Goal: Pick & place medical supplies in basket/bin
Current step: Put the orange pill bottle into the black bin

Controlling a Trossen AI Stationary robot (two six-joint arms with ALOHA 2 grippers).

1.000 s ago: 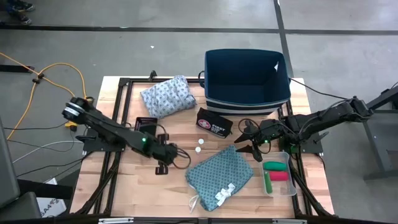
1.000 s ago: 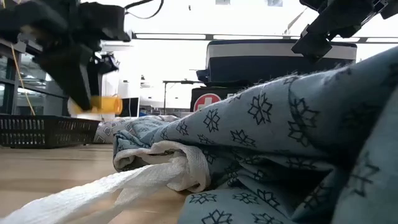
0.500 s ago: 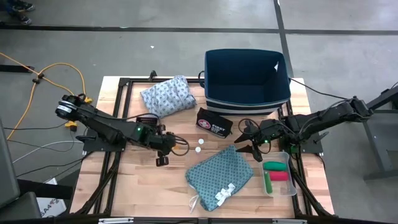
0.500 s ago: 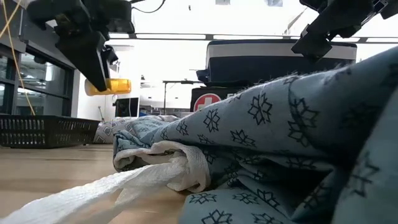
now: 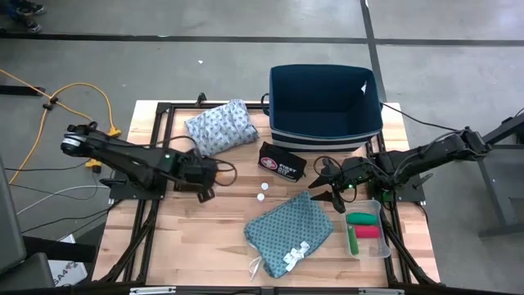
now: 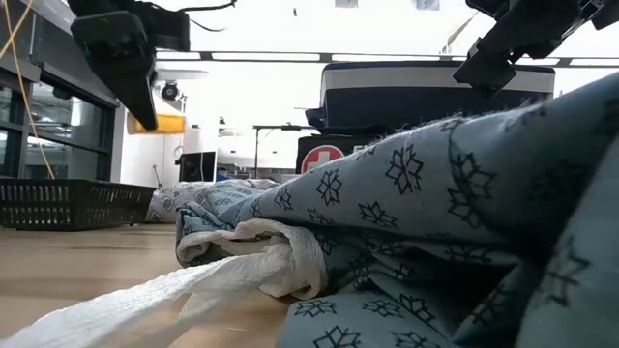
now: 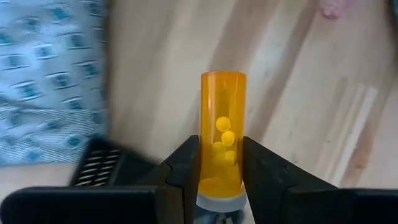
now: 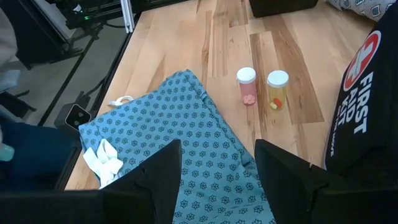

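Where teal cloth (image 6: 435, 222) blocks: first-aid pouch (image 6: 334, 155)

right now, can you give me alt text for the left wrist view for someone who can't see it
The left gripper holds an orange translucent pill bottle with yellow pills inside, clamped between its two dark fingers above the light wooden table. A pale blue-grey patterned folded cloth lies beside it, with a small black mesh basket at the cloth's edge.
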